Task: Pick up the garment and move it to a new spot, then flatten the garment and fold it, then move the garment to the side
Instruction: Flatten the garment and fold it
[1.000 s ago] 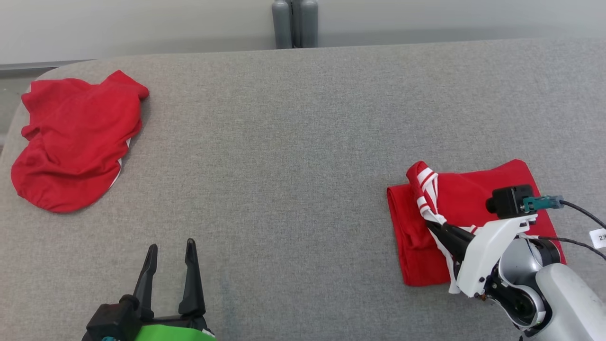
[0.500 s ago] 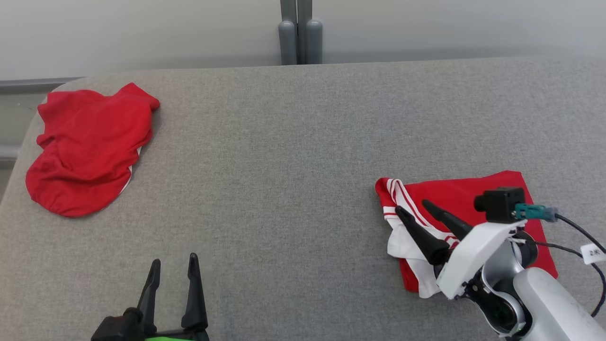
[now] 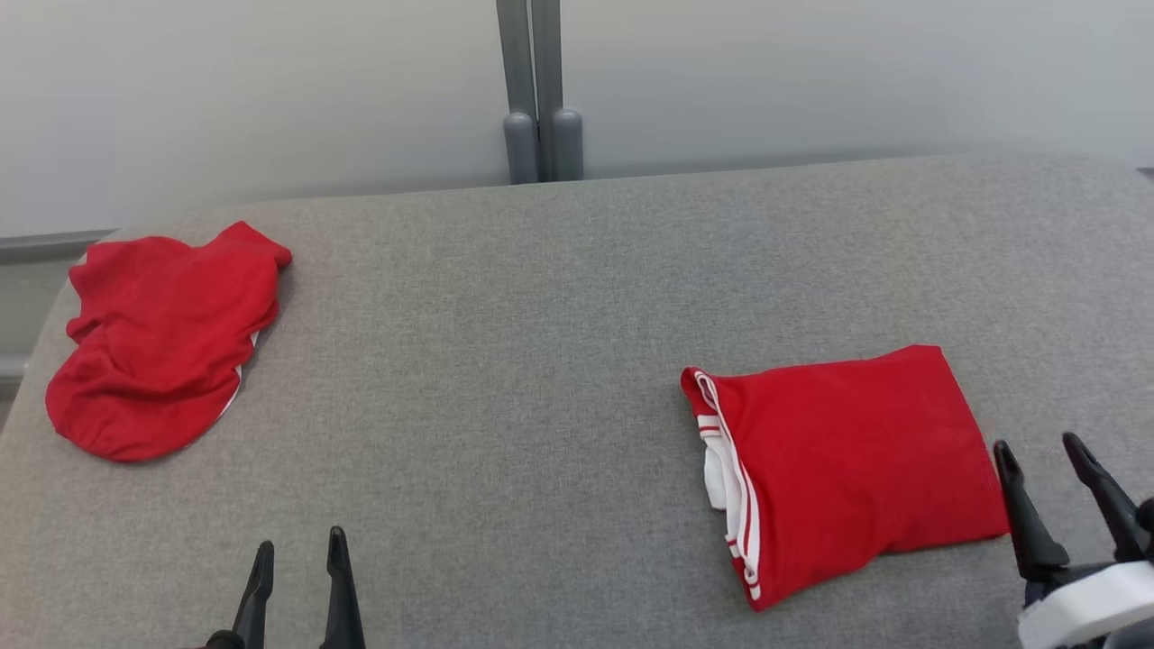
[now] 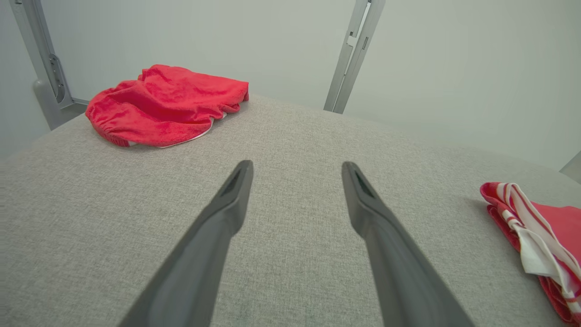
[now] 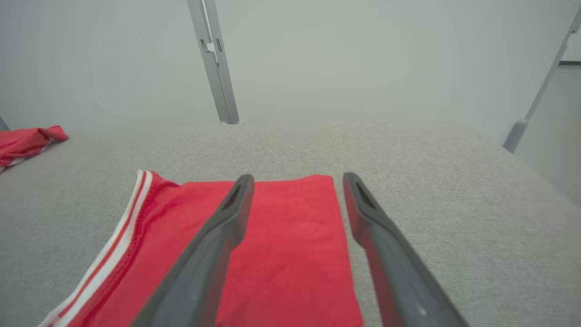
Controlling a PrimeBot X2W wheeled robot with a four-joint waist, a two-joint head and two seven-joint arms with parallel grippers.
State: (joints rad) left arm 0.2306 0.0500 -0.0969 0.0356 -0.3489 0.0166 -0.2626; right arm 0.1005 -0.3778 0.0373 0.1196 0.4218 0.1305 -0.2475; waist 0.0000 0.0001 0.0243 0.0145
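The right claw [image 3: 1037, 443] has released the folded red white-trimmed cloth garment [image 3: 847, 469] and drawn back, gaping like the left claw [image 3: 300, 539], leaving it flat at the right of the grey fabric counter [image 3: 541, 361], the task seemingly finished

This looks like a robot test bench in a lab rather than a home. A wide table [image 3: 505, 361] covered in plain grey cloth stands before bare pale wall panels [image 3: 811, 72]. Grey metal posts [image 3: 538, 90] rise behind it and at its sides.
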